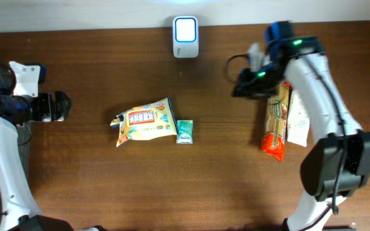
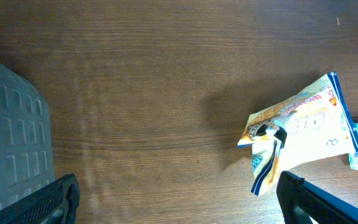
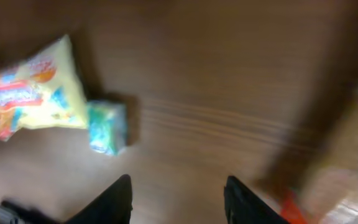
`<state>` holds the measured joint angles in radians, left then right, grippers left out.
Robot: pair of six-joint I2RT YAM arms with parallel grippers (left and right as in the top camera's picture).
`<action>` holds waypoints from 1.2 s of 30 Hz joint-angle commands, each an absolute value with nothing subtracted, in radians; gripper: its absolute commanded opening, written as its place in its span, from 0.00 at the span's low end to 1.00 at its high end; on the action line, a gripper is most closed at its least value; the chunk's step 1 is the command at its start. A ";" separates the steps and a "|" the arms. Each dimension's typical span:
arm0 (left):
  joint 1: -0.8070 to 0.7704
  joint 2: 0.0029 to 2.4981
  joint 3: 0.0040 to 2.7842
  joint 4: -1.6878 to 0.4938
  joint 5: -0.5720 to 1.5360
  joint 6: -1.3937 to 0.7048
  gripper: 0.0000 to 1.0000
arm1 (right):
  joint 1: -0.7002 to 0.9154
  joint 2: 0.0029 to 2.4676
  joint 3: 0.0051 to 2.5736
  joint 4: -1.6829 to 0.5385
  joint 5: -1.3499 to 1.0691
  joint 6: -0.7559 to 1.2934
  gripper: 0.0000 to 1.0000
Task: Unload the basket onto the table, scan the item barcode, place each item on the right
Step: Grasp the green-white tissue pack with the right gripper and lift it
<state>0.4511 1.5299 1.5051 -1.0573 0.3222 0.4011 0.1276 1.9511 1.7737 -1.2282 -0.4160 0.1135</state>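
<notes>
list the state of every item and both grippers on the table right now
scanner, window lit
yellow snack bag, lying crumpled, untouched
teal packet, lying beside the bag
long packet, lying flat, not held
white packet, lying beside long packet
left gripper, jaws wide apart, empty
right gripper, jaws apart, empty

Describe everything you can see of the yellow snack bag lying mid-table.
The yellow snack bag is a crinkled, glossy plastic pouch with red, orange and blue print and a blue side seam. It lies flat on the wooden table, with one end crumpled and folded. A small teal packet sits against its edge, apparently touching. Nothing else touches it.
</notes>
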 commanded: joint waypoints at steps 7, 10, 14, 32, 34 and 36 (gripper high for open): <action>0.455 1.531 1.504 -1.055 0.325 0.414 0.99 | 0.384 1.938 1.362 -0.728 -0.511 0.401 0.41; 0.455 1.531 1.504 -1.055 0.325 0.414 0.99 | 0.427 1.938 1.285 -0.624 -0.481 0.475 0.41; 0.455 1.531 1.504 -1.055 0.326 0.414 0.99 | 0.459 1.938 1.199 -0.522 -0.459 0.534 0.40; 0.455 1.531 1.504 -1.055 0.326 0.414 0.99 | 0.444 1.938 1.188 -0.517 -0.442 0.533 0.27; 0.455 1.531 1.504 -1.055 0.326 0.414 0.99 | 0.450 1.938 1.188 -0.488 -0.493 0.511 0.27; 0.455 1.531 1.504 -1.055 0.325 0.414 0.99 | 0.462 1.938 1.188 -0.477 -0.493 0.509 0.27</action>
<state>0.4511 1.5299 1.5051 -1.0565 0.3222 0.4011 0.4530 1.9503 1.1927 -0.4850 -0.4625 0.5308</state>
